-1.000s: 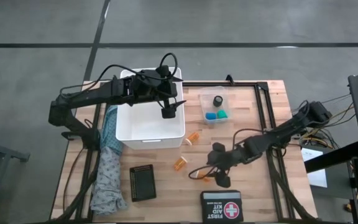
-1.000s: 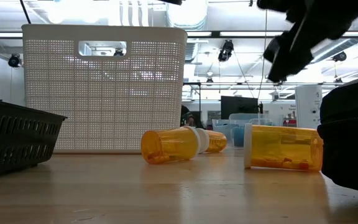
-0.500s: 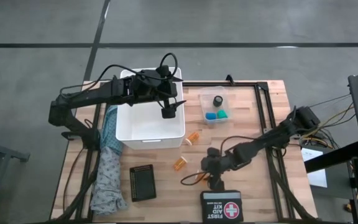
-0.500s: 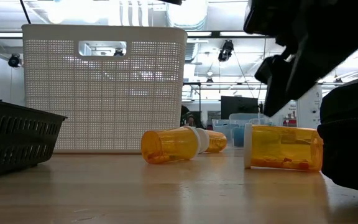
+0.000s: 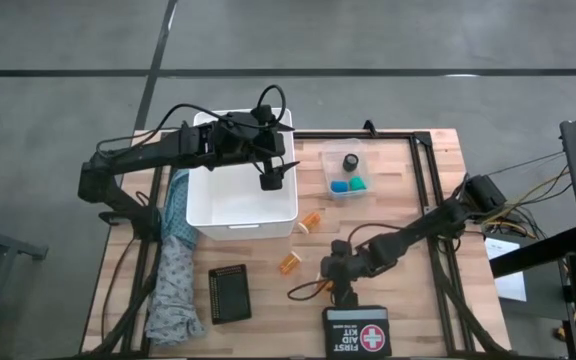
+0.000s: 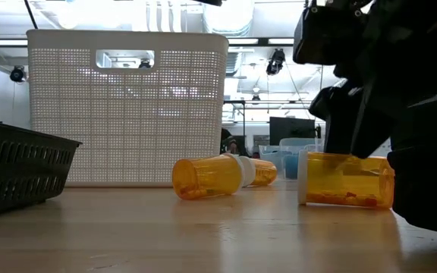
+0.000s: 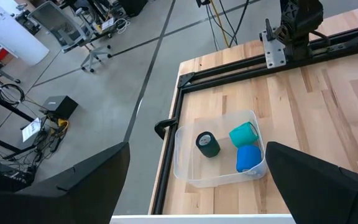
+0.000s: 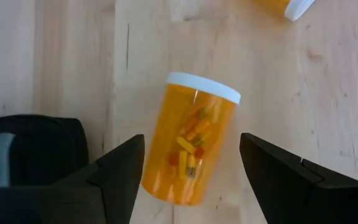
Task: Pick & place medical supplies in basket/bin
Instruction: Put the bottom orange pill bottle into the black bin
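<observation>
From above, the left gripper (image 5: 273, 183) hangs with fingers spread over the large white slotted plastic basket (image 5: 208, 216); the right gripper (image 5: 320, 287) reaches low at the table's near edge beside the black first aid case (image 5: 356, 329). At table height, an orange pill bottle with a white cap (image 6: 345, 179) lies on its side. The right wrist view shows that bottle between parted fingers (image 8: 122, 169), ungripped.
</observation>
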### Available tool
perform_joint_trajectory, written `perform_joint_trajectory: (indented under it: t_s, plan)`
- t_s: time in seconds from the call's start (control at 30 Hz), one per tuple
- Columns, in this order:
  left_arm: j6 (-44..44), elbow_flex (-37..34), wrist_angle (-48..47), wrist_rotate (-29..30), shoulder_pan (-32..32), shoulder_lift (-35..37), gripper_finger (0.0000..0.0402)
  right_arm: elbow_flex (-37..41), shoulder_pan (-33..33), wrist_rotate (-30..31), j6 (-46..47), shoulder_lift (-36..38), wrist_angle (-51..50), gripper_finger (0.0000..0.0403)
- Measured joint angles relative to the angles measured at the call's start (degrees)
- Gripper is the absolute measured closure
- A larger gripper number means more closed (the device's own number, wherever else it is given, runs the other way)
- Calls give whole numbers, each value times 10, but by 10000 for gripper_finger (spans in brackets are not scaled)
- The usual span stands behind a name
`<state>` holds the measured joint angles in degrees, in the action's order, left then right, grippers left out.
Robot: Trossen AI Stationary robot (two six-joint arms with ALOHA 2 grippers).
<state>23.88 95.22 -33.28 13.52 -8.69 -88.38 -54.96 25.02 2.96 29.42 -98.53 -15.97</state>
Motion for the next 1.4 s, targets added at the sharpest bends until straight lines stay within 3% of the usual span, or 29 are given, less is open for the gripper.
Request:
perform_joint_trajectory:
  t_s: [0.5,1.4]
  plan:
    - [1,0,-2,0,0,0,20,1,0,0,-1,-46,26,149]
    - [1,0,-2,0,0,0,20,6,0,1,-11,-47,29,152]
